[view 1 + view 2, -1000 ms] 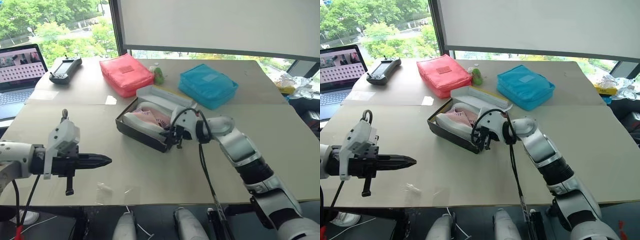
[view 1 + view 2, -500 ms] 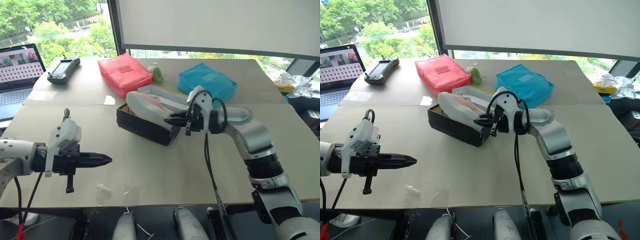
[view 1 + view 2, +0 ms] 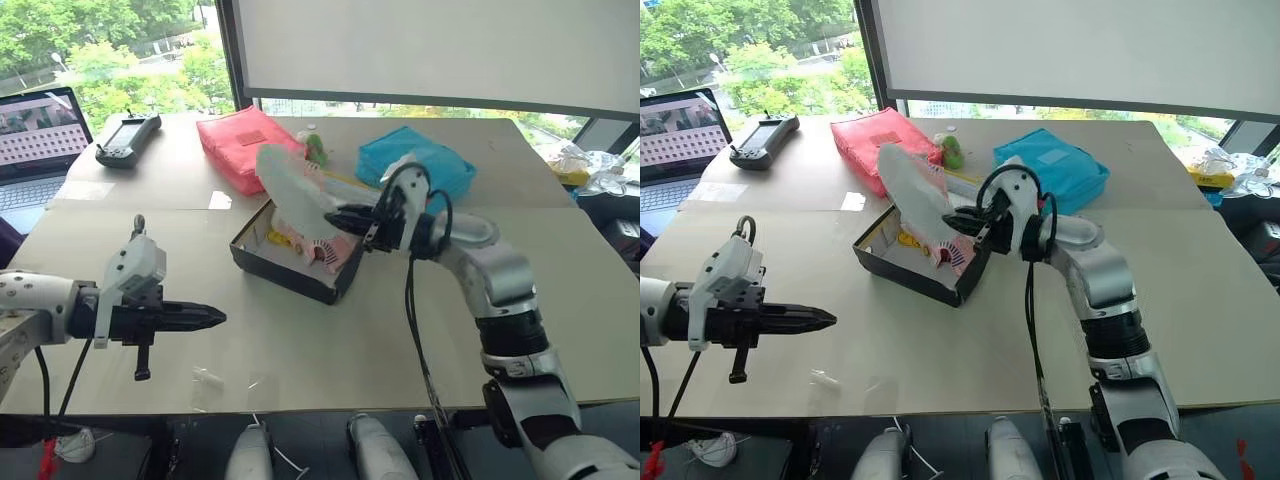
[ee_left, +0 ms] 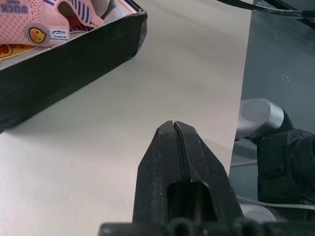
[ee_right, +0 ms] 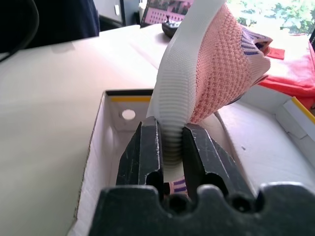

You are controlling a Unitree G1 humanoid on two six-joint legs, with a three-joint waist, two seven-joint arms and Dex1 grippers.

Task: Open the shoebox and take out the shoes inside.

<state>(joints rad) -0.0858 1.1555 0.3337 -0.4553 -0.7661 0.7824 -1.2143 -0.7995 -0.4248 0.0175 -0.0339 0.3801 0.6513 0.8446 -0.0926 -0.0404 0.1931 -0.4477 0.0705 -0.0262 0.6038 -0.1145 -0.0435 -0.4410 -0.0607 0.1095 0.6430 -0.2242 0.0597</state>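
My right gripper [image 5: 170, 147] is pinched on the white ribbed sole of one small pink knit slip-on shoe [image 3: 912, 196], holding it tilted in the air above the open black-sided cardboard shoebox [image 3: 908, 272] — heel end raised toward the red zip pouch [image 3: 883, 143]. The second pink shoe [image 3: 322, 250] lies inside the box on its white floor, striped trim showing. The box sits near the middle of the beige table [image 3: 330, 340], its yellow-edged lid [image 5: 293, 115] lying just behind it, with the blue zip pouch [image 3: 1052, 166] beyond. My left gripper [image 4: 175, 162] hangs over bare table well to the left of the box — fingers pressed together, holding nothing.
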